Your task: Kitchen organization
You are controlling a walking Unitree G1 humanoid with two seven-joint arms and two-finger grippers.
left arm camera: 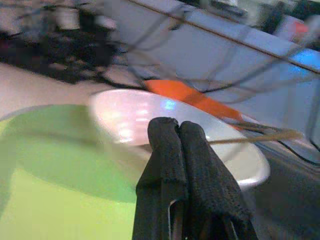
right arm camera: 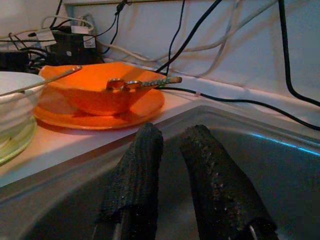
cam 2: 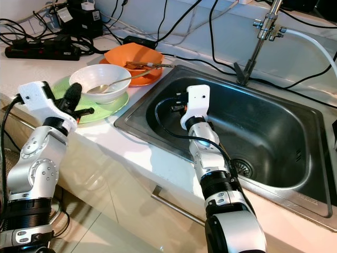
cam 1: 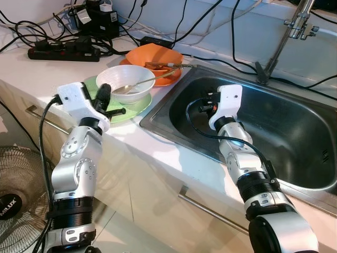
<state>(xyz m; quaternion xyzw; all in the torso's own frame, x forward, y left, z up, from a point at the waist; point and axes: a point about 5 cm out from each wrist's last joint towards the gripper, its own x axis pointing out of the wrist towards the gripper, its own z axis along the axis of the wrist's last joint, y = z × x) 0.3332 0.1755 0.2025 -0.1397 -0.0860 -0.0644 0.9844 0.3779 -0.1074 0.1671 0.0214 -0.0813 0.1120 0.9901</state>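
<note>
Left eye view shows the white bowl (cam 1: 128, 81) on the green plate (cam 1: 138, 106) beside the sink (cam 1: 295, 174), left tool (left arm camera: 181, 145) closed and empty before it, right tool (right arm camera: 172, 165) slightly parted above the sink; next, likely open and grasp the bowl.

Clearance around sink and counter dishes.
Stainless steel sink basin (cam 2: 274, 142) is open and deep, with room inside; chrome faucet (cam 2: 256, 39) stands at its back rim. On the white counter (cam 1: 158, 150), the green plate (cam 1: 129, 108) with white bowl (cam 1: 126, 81) and the orange bowl on an orange plate (cam 1: 155, 57) crowd the sink's left edge. Black power strip (cam 1: 63, 54) and cables (cam 1: 195, 23) block the back.
</note>
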